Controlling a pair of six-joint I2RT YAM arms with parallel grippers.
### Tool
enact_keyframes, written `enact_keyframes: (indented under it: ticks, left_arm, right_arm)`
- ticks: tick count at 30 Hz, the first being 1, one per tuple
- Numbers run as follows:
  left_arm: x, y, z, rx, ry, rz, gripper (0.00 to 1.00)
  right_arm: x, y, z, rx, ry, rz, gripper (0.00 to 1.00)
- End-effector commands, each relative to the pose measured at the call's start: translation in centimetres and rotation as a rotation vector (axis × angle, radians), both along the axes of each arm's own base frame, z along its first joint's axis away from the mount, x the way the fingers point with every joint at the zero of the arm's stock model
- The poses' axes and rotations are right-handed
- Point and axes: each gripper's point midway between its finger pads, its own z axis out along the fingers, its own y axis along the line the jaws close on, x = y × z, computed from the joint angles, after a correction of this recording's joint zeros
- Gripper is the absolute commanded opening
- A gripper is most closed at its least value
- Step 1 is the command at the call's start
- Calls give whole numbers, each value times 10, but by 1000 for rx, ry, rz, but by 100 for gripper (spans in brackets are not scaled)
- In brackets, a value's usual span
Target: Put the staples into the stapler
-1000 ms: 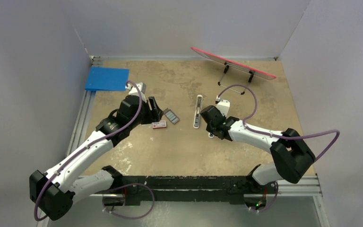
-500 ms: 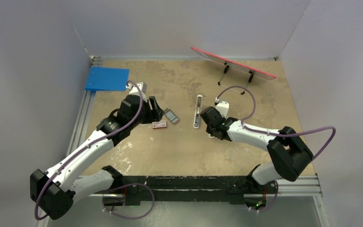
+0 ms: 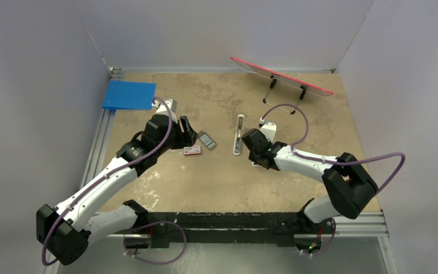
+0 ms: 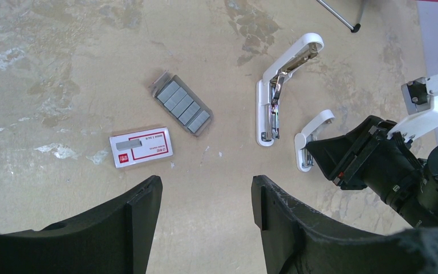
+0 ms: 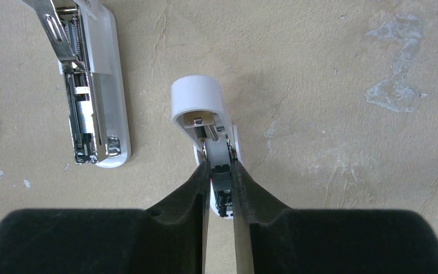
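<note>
One stapler (image 3: 239, 135) is a slim white bar lying swung open, its metal channel showing (image 4: 278, 85) (image 5: 91, 85). The staples (image 3: 206, 140) are a grey block (image 4: 182, 105) beside the red-and-white box (image 4: 141, 147) (image 3: 192, 150). My left gripper (image 4: 205, 197) hovers open and holds nothing, just left of the box in the top external view (image 3: 186, 132). My right gripper (image 5: 219, 171) (image 3: 254, 157) holds a small grey stick of staples in a short white open stapler that lies right of the slim one's near end.
A blue folder (image 3: 129, 95) lies at the back left by the wall. A red board on a wire stand (image 3: 282, 76) stands at the back right. White walls close the table on three sides. The right arm's cable (image 3: 296, 114) loops above the table.
The right arm has shifted slightly to the left, its gripper still at the short white stapler. The left arm, staples, box and staplers have not moved.
</note>
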Motion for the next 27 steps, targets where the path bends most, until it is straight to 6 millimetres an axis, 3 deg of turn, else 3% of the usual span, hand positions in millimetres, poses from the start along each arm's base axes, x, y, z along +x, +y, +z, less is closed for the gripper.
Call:
enact_keyframes:
  ticks: [1,9,17,27]
  left_arm:
    - [6,-3,11,-39,-30,7,59]
    - [6,-3,10,-40,-28,9,59]
    - [5,-3,10,-40,-28,8,59]
    - [5,-3,11,-40,-32,8,59]
  right_arm:
    - [-3,-2,-4,3,10,-7,22]
    - [-1,-2,7,13,-5,-20,30]
    - [14,9,37,58,-77,-7,33]
    - [25,19,26,48,-71,7,24]
